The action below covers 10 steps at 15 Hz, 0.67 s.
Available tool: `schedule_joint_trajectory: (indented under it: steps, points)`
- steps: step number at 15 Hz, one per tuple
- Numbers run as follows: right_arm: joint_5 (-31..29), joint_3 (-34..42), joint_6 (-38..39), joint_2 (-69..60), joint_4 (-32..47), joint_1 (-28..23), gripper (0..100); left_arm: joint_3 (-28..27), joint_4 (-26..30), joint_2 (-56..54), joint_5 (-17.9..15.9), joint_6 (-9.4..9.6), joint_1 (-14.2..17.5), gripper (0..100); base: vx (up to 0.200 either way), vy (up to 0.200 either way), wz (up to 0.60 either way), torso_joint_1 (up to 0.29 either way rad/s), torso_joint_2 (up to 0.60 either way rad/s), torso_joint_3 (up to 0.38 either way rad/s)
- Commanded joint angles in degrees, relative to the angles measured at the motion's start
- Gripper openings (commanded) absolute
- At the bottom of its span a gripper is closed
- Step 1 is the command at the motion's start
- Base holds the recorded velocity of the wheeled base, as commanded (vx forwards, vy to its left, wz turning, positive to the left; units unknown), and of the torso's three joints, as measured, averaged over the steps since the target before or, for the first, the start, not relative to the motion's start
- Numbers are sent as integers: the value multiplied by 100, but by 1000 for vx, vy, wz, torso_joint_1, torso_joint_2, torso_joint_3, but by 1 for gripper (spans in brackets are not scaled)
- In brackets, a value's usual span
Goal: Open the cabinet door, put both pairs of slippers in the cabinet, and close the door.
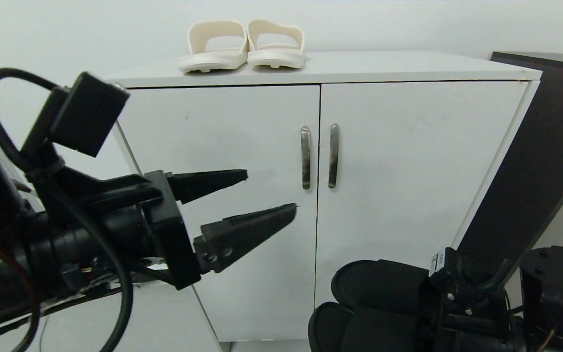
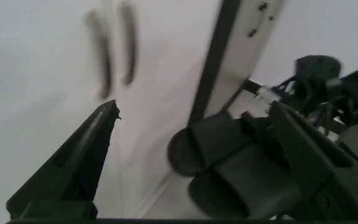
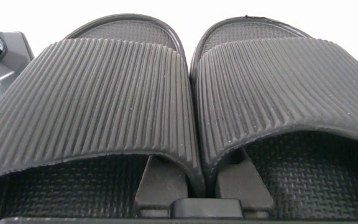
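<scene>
The cabinet [image 1: 408,195] stands straight ahead, and one pair of slippers [image 1: 242,46] sits side by side on its top, towards the left. Its left door [image 1: 223,137] and right door [image 1: 408,171] meet at the middle, with the two handles [image 1: 305,157] just beside each other across the seam. The left tool [image 1: 270,191] hangs before the left door, left of the handles. Low before the right door, the second pair [image 1: 379,298] sits in the right tool [image 3: 202,186], a finger [image 3: 160,186] under each strap. A side unit [image 1: 530,171] stands right of the cabinet.
</scene>
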Motion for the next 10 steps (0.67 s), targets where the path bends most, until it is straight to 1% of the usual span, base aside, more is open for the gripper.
schedule_joint_trajectory:
  steps: [1,2,3,5,6,7,8,10]
  points:
    - [12,32,5,106,-4,6,0,-529,-7,810,-133,-160,-142,100,0,0,0,0,0,0]
    - [12,41,13,168,-4,6,0,-714,-7,951,-265,-265,-142,100,0,0,0,0,0,0]
    - [21,32,5,238,-13,6,0,-845,-7,1065,-353,-318,-142,100,0,0,0,0,0,0]
    - [12,76,-22,309,-233,6,0,-1083,-7,1285,-529,-353,-142,100,0,0,0,0,0,0]
    - [12,120,-39,326,-338,6,0,-1215,-7,1408,-669,-459,-142,100,0,0,0,0,0,0]
    - [3,120,-31,370,-400,6,0,-1355,-7,1539,-845,-643,-142,100,0,0,0,0,0,0]
    - [3,120,-39,414,-409,6,0,-1496,-7,1671,-942,-819,-142,100,0,0,0,0,0,0]
    - [-14,120,-31,449,-417,6,0,-1795,-16,1935,-986,-1039,-142,100,0,0,0,0,0,0]
